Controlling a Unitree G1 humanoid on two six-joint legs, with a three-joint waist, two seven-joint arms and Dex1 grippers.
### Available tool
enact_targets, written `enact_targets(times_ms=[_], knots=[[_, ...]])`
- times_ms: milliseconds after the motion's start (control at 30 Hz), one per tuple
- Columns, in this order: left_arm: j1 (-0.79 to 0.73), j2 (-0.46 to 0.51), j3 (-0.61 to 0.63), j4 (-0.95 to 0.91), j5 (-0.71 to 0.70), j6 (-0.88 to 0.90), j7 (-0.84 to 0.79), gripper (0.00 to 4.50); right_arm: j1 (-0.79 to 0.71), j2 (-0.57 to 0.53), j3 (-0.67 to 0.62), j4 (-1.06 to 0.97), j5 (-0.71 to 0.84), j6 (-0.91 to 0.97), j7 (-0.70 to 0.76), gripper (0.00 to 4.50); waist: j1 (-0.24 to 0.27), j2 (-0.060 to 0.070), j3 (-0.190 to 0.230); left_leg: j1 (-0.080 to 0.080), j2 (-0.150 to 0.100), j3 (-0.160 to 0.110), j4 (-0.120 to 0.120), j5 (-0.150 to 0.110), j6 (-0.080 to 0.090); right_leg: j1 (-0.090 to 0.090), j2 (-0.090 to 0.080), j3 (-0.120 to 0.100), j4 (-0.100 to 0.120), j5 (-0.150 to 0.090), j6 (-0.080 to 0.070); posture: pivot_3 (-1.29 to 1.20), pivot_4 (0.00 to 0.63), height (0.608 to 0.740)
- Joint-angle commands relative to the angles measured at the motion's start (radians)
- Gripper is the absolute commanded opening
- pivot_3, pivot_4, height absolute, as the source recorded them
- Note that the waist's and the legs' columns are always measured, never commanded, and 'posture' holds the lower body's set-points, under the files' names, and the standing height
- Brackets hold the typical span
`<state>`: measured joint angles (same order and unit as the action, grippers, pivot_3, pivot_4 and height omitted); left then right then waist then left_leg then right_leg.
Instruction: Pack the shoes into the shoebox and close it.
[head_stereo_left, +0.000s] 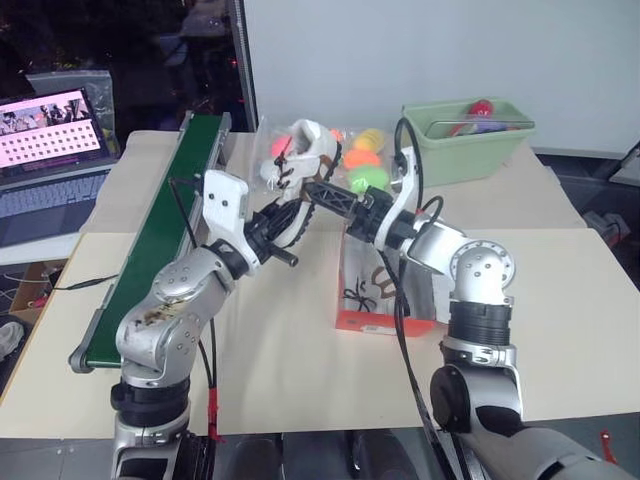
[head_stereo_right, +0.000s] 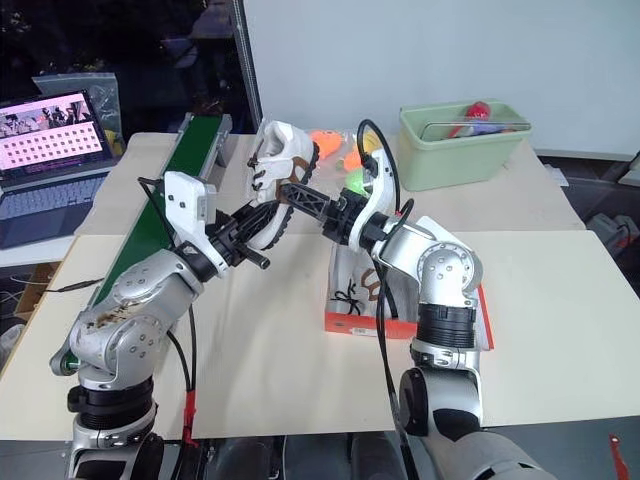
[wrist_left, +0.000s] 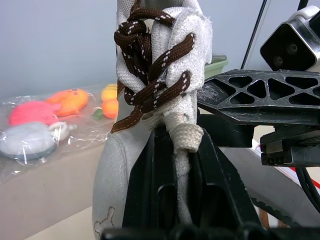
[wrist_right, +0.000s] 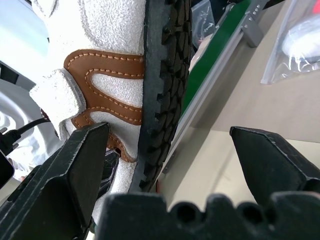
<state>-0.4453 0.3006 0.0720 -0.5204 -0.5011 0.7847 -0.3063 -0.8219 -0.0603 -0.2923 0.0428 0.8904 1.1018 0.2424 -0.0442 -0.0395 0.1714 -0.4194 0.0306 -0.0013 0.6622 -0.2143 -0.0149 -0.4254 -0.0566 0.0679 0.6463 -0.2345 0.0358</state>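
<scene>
My left gripper (head_stereo_left: 278, 222) is shut on a white shoe (head_stereo_left: 304, 148) with dark brown laces and holds it up in the air, upright, left of the shoebox. In the left wrist view its fingers (wrist_left: 162, 170) pinch the shoe's (wrist_left: 165, 50) cloth. My right gripper (head_stereo_left: 316, 194) reaches in from the right and stands open around the shoe. The black treaded sole (wrist_right: 162, 85) lies between its fingers, close to one finger (wrist_right: 80, 165). The red-orange shoebox (head_stereo_left: 385, 322) stands open on the table below my right arm. Dark laces (head_stereo_left: 362, 296) show inside it.
A green conveyor belt (head_stereo_left: 160, 230) runs along the left of the table. Soft toys in clear plastic (head_stereo_left: 365, 160) lie behind the shoe. A pale green bin (head_stereo_left: 465, 145) stands at the back right. A laptop (head_stereo_left: 50, 150) sits off to the far left.
</scene>
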Motion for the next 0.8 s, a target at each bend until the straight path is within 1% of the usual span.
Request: enact_targets(times_ms=[33, 67, 133, 267, 333, 367, 467, 533, 567, 800], knots=[[-0.013, -0.008, -0.045, -0.042, -0.043, -0.003, -0.042, 0.11, -0.048, 0.021, -0.017, -0.047, 0.053, -0.028, -0.007, 4.50, 0.001, 0.000, 0.000, 0.000, 0.000, 0.000, 0.000, 0.000, 0.000, 0.000, 0.000, 0.000, 0.000, 0.000, 0.000, 0.00, 0.150, 0.729], [-0.013, -0.009, -0.044, -0.043, -0.044, -0.002, -0.041, 0.11, -0.047, 0.025, -0.018, -0.051, 0.058, -0.025, -0.012, 4.50, 0.001, 0.000, 0.000, 0.000, 0.000, 0.000, 0.000, 0.000, 0.000, 0.000, 0.000, 0.000, 0.000, 0.000, 0.000, 0.00, 0.150, 0.729], [-0.014, -0.008, -0.044, -0.043, -0.044, -0.002, -0.040, 0.01, -0.047, 0.030, -0.020, -0.055, 0.065, -0.025, -0.018, 3.99, 0.001, 0.000, 0.000, 0.000, 0.000, 0.000, 0.000, 0.000, 0.000, 0.000, 0.000, 0.000, 0.000, 0.000, 0.000, 0.00, 0.150, 0.729], [-0.011, -0.007, -0.045, -0.046, -0.047, 0.000, -0.040, 0.01, -0.042, 0.043, -0.018, -0.074, 0.095, -0.022, -0.035, 2.74, -0.002, 0.000, 0.000, 0.000, 0.000, 0.000, 0.000, 0.000, 0.000, 0.000, 0.000, 0.000, 0.000, 0.000, 0.000, 0.00, 0.150, 0.729], [-0.009, -0.007, -0.047, -0.044, -0.047, -0.001, -0.042, 0.01, -0.040, 0.048, -0.016, -0.081, 0.110, -0.020, -0.045, 1.96, -0.001, 0.000, 0.000, 0.000, 0.000, 0.000, 0.000, 0.000, 0.000, 0.000, 0.000, 0.000, 0.000, 0.000, 0.000, 0.00, 0.150, 0.729], [-0.009, -0.007, -0.047, -0.044, -0.047, -0.001, -0.042, 0.01, -0.039, 0.051, -0.014, -0.085, 0.117, -0.019, -0.050, 1.72, 0.000, 0.000, 0.000, 0.000, 0.000, 0.000, 0.000, 0.000, 0.000, 0.000, 0.000, 0.000, -0.001, 0.000, 0.000, 0.00, 0.150, 0.729], [-0.009, -0.005, -0.047, -0.044, -0.049, 0.000, -0.042, 0.01, -0.036, 0.070, -0.015, -0.094, 0.145, -0.019, -0.069, 0.71, 0.000, 0.000, 0.000, 0.000, 0.000, 0.000, 0.000, 0.000, 0.000, 0.000, 0.000, 0.000, -0.001, 0.000, 0.000, 0.00, 0.150, 0.729], [-0.011, -0.006, -0.046, -0.044, -0.051, 0.000, -0.039, 0.01, -0.031, 0.075, -0.011, -0.102, 0.155, -0.019, -0.079, 0.26, 0.000, 0.000, 0.000, 0.000, 0.000, 0.000, 0.000, 0.000, 0.000, 0.000, 0.000, 0.000, -0.001, 0.000, 0.000, 0.00, 0.150, 0.729], [-0.012, -0.006, -0.047, -0.044, -0.052, 0.001, -0.038, 0.01, -0.029, 0.077, -0.010, -0.104, 0.160, -0.019, -0.084, 0.19, 0.000, 0.000, 0.000, 0.000, 0.000, 0.000, 0.000, 0.000, 0.000, 0.000, 0.000, 0.000, -0.001, 0.000, 0.000, 0.00, 0.150, 0.729], [-0.013, 0.003, -0.058, -0.045, -0.043, 0.011, -0.035, 0.01, -0.021, 0.085, 0.008, -0.122, 0.175, -0.013, -0.107, 0.18, -0.001, 0.000, 0.000, 0.000, 0.000, 0.000, 0.000, 0.000, 0.000, 0.000, 0.000, 0.000, -0.002, 0.000, 0.000, 0.00, 0.150, 0.729]])
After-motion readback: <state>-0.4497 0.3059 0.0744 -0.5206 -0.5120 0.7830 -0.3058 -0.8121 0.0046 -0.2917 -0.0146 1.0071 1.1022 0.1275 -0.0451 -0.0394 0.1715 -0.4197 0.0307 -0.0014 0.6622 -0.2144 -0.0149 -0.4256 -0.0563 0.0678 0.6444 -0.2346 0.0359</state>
